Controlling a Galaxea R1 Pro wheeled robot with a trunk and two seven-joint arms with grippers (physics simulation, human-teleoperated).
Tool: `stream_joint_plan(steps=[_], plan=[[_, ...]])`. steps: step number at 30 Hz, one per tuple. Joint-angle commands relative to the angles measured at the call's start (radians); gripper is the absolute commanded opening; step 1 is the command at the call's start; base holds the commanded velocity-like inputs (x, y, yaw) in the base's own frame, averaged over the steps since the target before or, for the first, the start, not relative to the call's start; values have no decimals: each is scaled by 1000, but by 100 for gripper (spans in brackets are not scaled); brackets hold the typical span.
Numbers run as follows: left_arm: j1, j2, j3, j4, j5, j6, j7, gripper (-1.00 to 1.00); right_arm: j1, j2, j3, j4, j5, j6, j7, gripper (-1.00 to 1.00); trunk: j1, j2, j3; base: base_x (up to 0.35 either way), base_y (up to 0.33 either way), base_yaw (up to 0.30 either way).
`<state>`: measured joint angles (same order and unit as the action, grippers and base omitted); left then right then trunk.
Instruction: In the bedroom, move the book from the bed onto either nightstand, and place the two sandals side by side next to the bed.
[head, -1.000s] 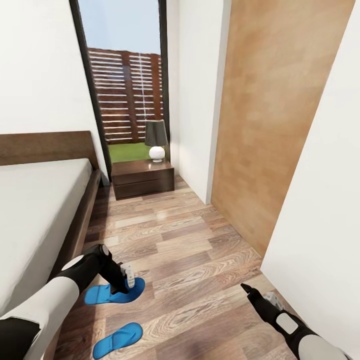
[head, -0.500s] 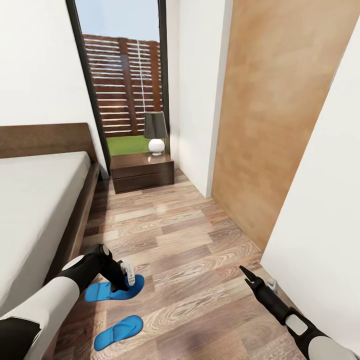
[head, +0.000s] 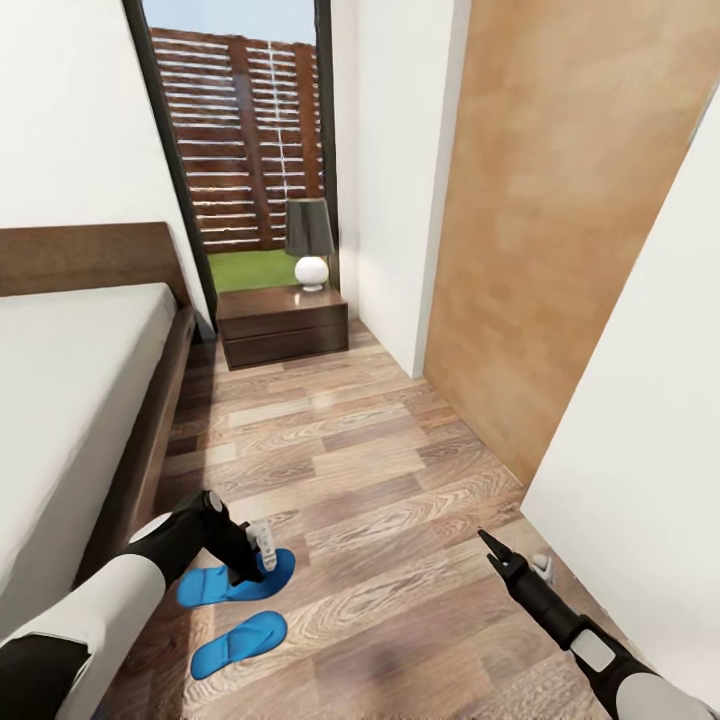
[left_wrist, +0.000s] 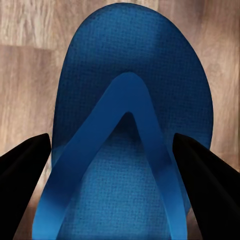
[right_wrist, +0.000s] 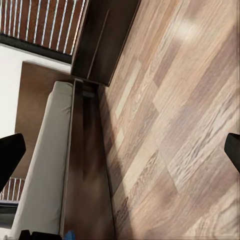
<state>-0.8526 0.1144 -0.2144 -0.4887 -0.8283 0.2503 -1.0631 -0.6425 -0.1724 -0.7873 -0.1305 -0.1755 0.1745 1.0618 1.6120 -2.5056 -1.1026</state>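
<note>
Two bright blue sandals lie on the wood floor beside the bed (head: 70, 390). My left gripper (head: 256, 556) holds the farther sandal (head: 205, 587), close to its toe end. In the left wrist view that sandal (left_wrist: 130, 150) lies strap up between the two dark fingers (left_wrist: 25, 167), which stand wide apart at its edges, holding it. The nearer sandal (head: 238, 642) lies free. My right gripper (head: 495, 556) is open above bare floor near the white wall. The nightstand (head: 283, 325) stands by the headboard. The book is out of view.
A lamp (head: 309, 245) with a dark shade and white base stands on the nightstand, in front of the tall window (head: 245, 140). A wood-panelled wall (head: 540, 230) and a white wall (head: 650, 420) close the right side. Plank floor (head: 360, 470) runs between them and the bed frame (right_wrist: 87, 150).
The head view has shifted, so the room sits higher in the picture. My right arm has stretched forward and turned. The left gripper still holds the farther sandal.
</note>
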Motion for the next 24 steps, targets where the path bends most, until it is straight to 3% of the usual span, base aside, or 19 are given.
stream_joint_plan(steps=[1, 6, 24], plan=[[0, -1, 0, -1, 2, 10, 0, -100, 0, 0, 3, 0, -10, 11, 2, 100, 0, -1, -5, 0, 0, 0], [0, -11, 15, 1, 2, 10, 18, -100, 0, -2, 3, 0, -10, 14, 2, 100, 2, -2, -24, 0, 0, 0], [0, -13, 20, 2, 2, 10, 60, -100, 0, -5, 3, 0, -9, 16, 5, 100, 11, -6, -94, 0, 0, 0]])
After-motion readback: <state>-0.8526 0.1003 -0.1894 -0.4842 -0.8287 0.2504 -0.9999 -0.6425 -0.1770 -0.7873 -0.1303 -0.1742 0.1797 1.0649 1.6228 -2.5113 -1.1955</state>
